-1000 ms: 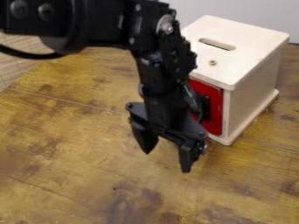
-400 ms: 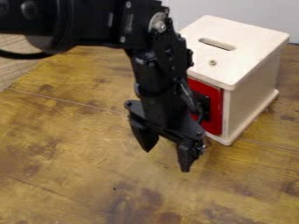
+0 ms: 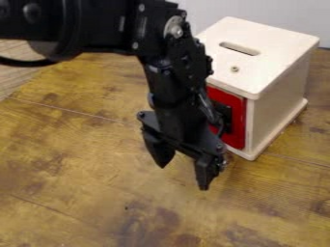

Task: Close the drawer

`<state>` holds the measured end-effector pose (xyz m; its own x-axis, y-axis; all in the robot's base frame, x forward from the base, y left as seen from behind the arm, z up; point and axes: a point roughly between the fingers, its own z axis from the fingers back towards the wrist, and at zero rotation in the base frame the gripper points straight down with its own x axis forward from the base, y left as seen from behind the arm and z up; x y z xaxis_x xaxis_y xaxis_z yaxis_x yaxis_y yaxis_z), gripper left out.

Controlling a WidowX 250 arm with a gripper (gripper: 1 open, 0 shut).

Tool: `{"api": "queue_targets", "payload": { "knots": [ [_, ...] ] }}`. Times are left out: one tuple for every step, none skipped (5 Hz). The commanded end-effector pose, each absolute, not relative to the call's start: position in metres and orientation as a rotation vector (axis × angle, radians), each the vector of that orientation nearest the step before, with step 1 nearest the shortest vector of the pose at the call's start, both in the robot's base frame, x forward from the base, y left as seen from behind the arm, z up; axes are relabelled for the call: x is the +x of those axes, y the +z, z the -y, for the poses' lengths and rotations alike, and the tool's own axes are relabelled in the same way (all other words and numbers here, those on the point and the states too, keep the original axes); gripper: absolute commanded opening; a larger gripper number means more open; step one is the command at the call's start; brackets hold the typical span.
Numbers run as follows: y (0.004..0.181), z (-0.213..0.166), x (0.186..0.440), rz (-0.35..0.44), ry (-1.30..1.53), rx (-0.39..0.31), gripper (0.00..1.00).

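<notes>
Barely any shift since before — hand (image 3: 182, 165) fingers spread, empty, pointing down (tilted) beside the red drawer (image 3: 230, 116).

The robot arm (image 3: 175, 72) hides most of the red drawer (image 3: 230, 118) front, so its handle cannot be made out. The arm's base runs off the left edge. The cream cabinet (image 3: 264, 72) ends just short of the right edge.

A cream wooden cabinet (image 3: 264, 69) is sitting toward the right on a worn, scuffed wooden table (image 3: 77, 183). A dark slot is showing in its top, with what may be a small screw nearby.
</notes>
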<state>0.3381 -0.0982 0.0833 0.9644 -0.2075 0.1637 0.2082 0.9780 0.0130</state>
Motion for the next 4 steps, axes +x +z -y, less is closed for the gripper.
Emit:
{"api": "queue_targets", "payload": {
  "knots": [
    [0.1000, 0.0971, 0.3420, 0.222, -0.214, -0.005, 1.00],
    [0.0974, 0.0958, 0.3438, 0.221, -0.217, -0.002, 1.00],
    [0.0947, 0.0945, 0.3454, 0.218, -0.220, 0.003, 1.00],
    [0.0921, 0.0925, 0.3474, 0.217, -0.223, 0.008, 1.00]
  ]
}}
